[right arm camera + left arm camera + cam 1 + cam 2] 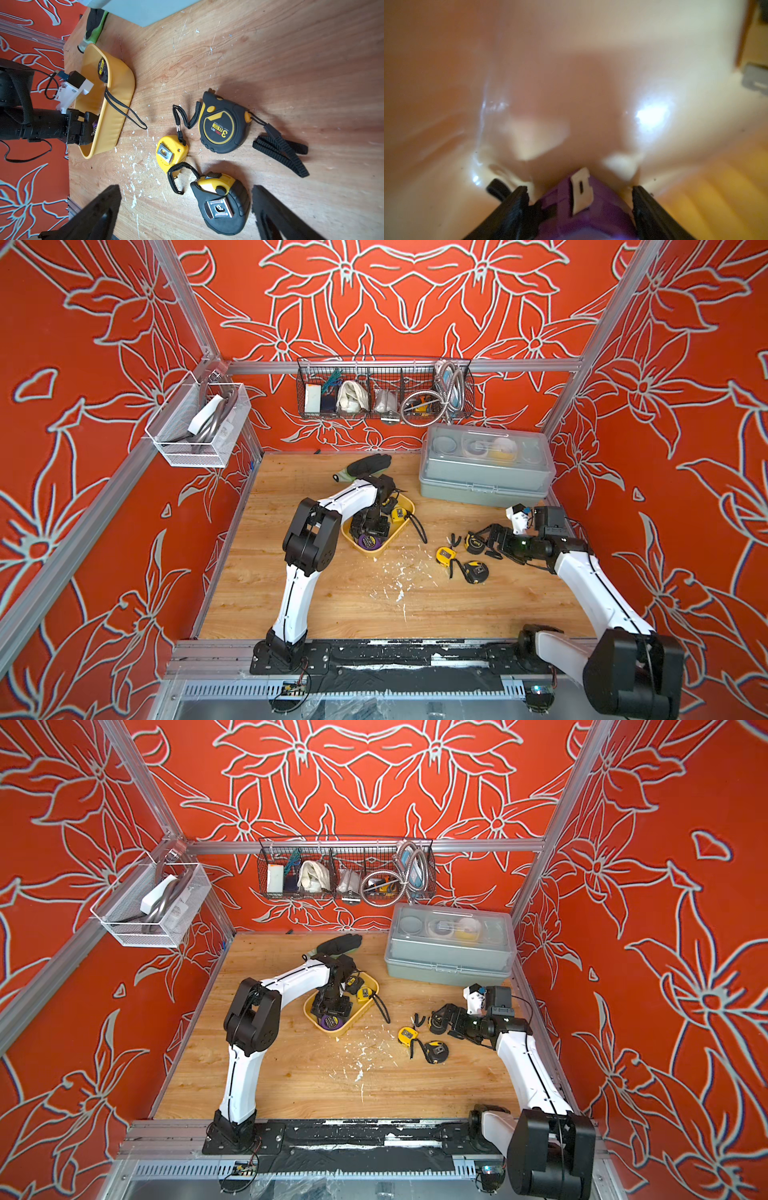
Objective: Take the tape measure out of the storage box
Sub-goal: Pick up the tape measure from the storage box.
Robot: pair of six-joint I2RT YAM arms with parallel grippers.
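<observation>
Grip quality is what I care about here. My left claw (579, 189) is down inside the storage box (118, 99), jaws straddling the purple tape measure (604, 207). In the left wrist view one finger (517, 203) looks pressed to the case, but the opposite one seems to show a sliver of gap, so I cannot tell whether the pinch is made. I'd want both pads flat on the broad faces, below the pale slotted tab (582, 197), before lifting. That rounded shell could squirt out of a shallow bite.

Just ahead of the claw rises the tray's curved end wall (571, 93), so close that forward drift would shove the box. Straight up looks to me the only clean exit. Behind the claw, by its wrist, lie a yellow tape (397, 515) and a darker tape (102, 69). A strap (124, 112) draped over the rim is a snag risk if I swing that way.

My right claw (186, 187) hangs wide open, holding nothing, over a black-and-yellow tape (220, 207). The wooden table (415, 605) between the two claws offers room to set down.
</observation>
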